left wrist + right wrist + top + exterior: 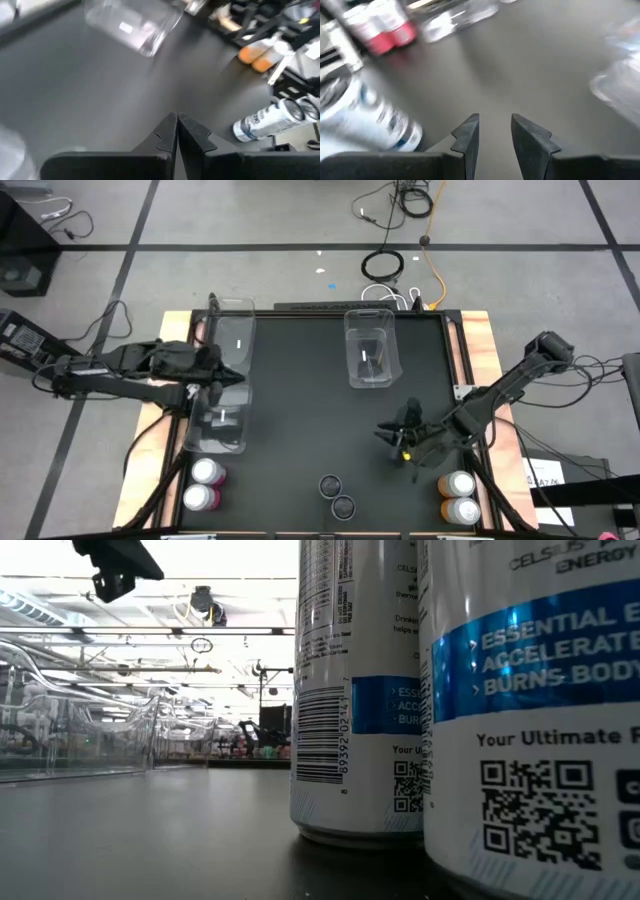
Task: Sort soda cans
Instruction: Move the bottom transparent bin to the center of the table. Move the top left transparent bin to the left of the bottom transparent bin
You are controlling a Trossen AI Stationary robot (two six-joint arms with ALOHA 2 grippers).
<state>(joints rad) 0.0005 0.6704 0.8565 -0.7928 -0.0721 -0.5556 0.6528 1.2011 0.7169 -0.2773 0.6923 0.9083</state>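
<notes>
Black mat: covers the table [300, 420]; all six soda cans stand along its near edge, none in a bin yet.
High view, cans: pink cans [204, 483] near left, dark-topped cans [336, 495] near centre, orange cans [458, 496] near right; paired by colour, likely a start layout for sorting.
High view, bins: three clear bins, far-left bin [232, 330], left bin [222, 418] nearer, centre bin [369, 348] at the far middle; presumably one per colour.
High view, left gripper [222, 373]: hangs between the two left bins, holds nothing.
High view, right gripper [392, 435]: well above bare mat, right of centre, apart from the orange cans and the dark-topped cans; holds nothing.
Low view: the two centre cans [470, 690] fill the right half of the frame, white-and-blue printed bodies, upright, just beside each other; one arm's dark tip shows at the upper left.
Left wrist view: left fingers [167, 137] pressed together, empty, over bare mat; orange cans and two white-and-blue cans lie beyond.
Right wrist view: right fingers [469, 135] stand a little apart, nothing between them; white-and-blue can just beside, pink cans farther off.
Judgement: sorting not begun; right arm looks placed for a reach to a near can.
</notes>
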